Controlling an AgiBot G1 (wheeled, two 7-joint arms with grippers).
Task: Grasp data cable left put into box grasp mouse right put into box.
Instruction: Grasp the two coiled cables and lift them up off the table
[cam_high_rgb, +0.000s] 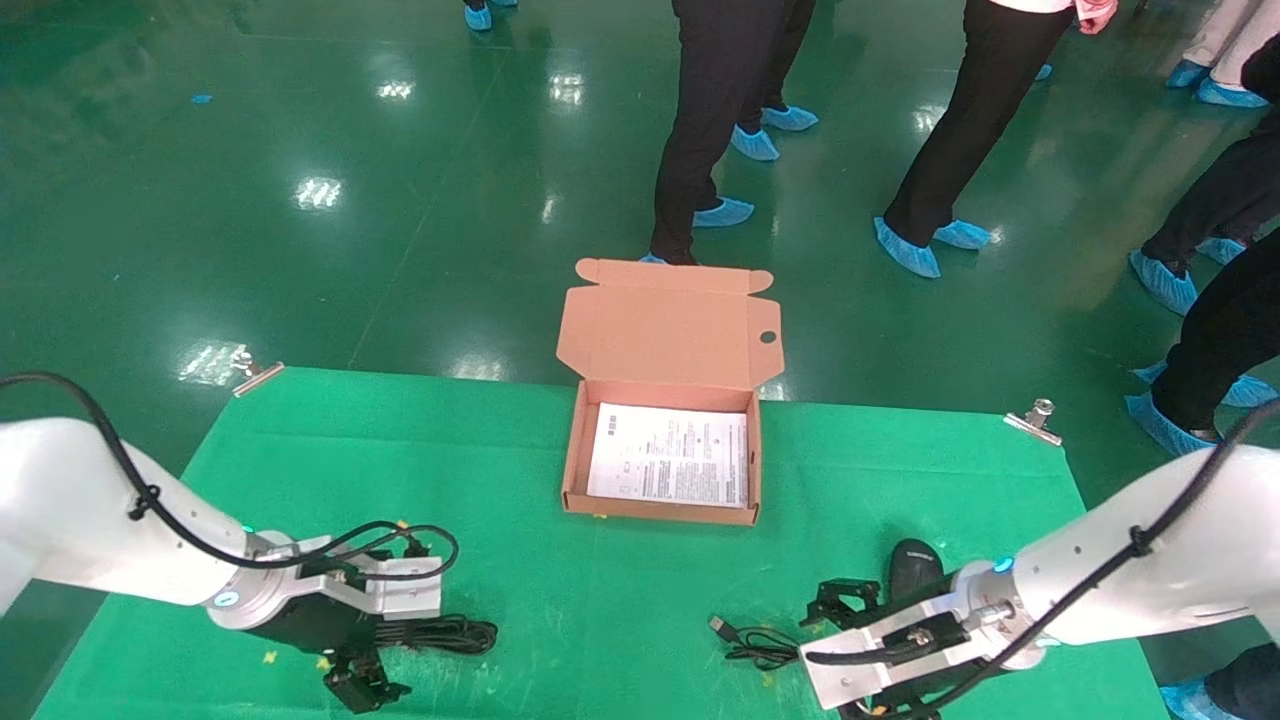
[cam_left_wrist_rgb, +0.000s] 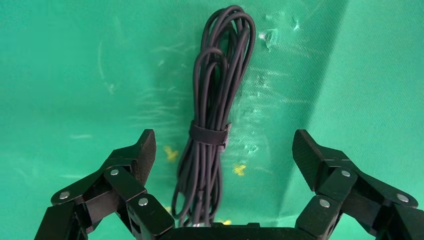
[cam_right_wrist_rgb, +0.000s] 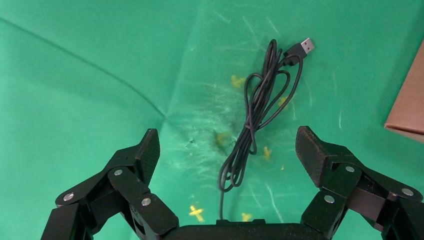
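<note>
While the left gripper (cam_left_wrist_rgb: 223, 152) hangs wide open and empty over the data cable (cam_left_wrist_rgb: 212, 125), low at the lower left of the head view, the first grasp looks to be the step in hand. Next it should drop and close across the bundle near its strap. The right gripper (cam_right_wrist_rgb: 227, 150), also spread wide and holding nothing, sits lower right beside the mouse (cam_high_rgb: 912, 568) (its cord (cam_right_wrist_rgb: 260, 115) lies loose). Beyond, mid-frame on the bench (cam_high_rgb: 300, 450), the box (cam_high_rgb: 574, 465) stands open.
</note>
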